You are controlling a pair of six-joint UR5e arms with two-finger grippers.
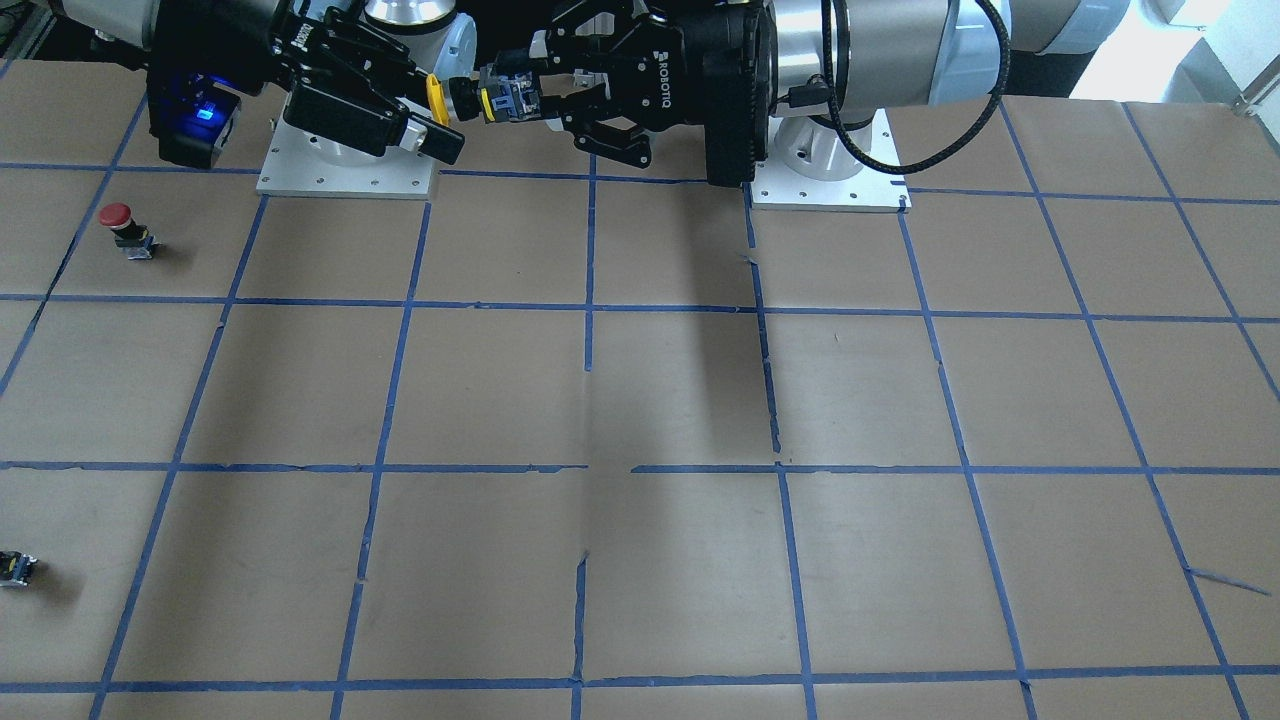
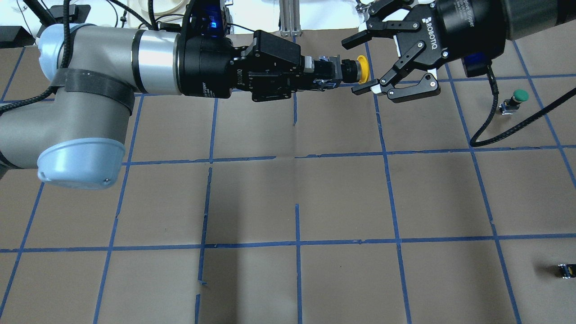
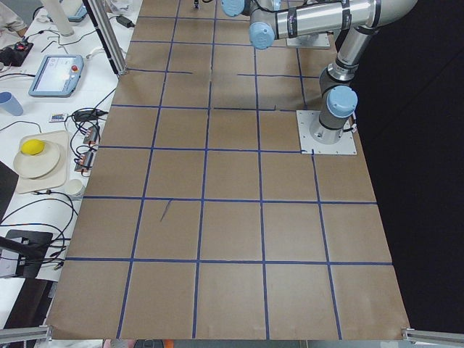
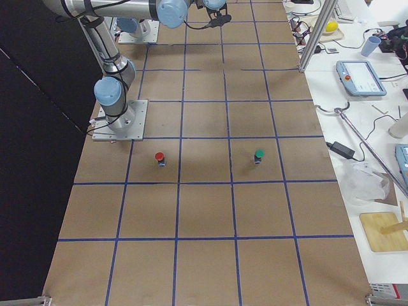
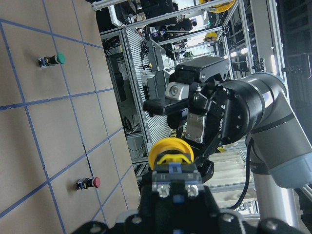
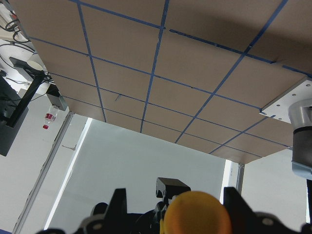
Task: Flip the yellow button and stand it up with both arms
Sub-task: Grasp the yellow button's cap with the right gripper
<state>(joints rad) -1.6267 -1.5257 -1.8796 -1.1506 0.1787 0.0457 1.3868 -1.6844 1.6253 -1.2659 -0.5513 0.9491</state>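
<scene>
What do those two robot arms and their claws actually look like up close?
The left arm and right arm are thick silver-grey tubes with light blue joint caps, standing on white base plates. Black braided cables trail from the wrists. The left gripper and right gripper are black, each with two linked fingers and ROBOTIQ printed in white.

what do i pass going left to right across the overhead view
left arm → left gripper → yellow button → green-capped button → small dark block; the right gripper overlaps the button, so it's left out
</scene>
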